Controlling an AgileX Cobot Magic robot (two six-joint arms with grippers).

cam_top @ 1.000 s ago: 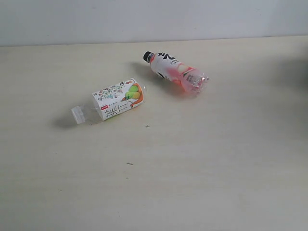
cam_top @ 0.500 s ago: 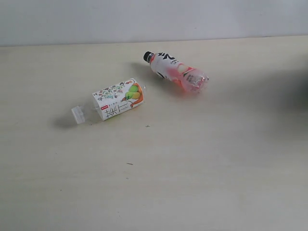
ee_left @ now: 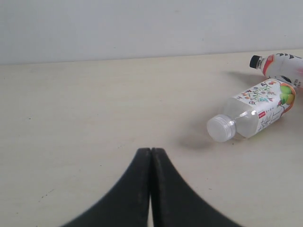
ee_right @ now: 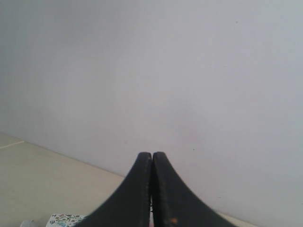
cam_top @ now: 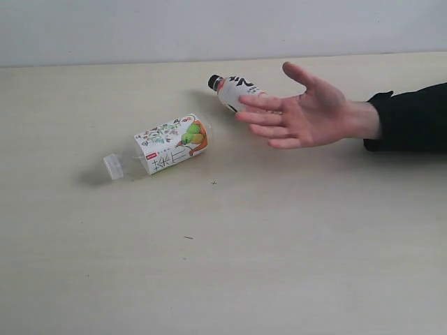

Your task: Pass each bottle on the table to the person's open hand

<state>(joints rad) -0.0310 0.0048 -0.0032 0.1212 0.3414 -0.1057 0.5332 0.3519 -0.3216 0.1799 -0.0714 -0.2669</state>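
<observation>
Two bottles lie on their sides on the table (cam_top: pixel 223 265). The floral white bottle with fruit (cam_top: pixel 170 144) (ee_left: pixel 258 109) has its clear cap pointing left. Behind it lies the pink bottle with black cap (cam_top: pixel 234 89) (ee_left: pixel 280 64), half hidden by the person's open hand (cam_top: pixel 304 112), which reaches in from the right, palm up, on a black sleeve. My left gripper (ee_left: pixel 151 150) is shut and empty, short of the floral bottle's cap. My right gripper (ee_right: pixel 152 154) is shut, facing the wall; a corner of the floral label (ee_right: pixel 66 220) shows below it. Neither gripper shows in the exterior view.
A pale grey wall (cam_top: pixel 223 28) runs along the table's far edge. A few tiny dark specks (cam_top: pixel 214 183) mark the tabletop in front of the bottles.
The person's hand has come in from the right and now hovers over the pink bottle's lower half. Both bottles lie where they were.
</observation>
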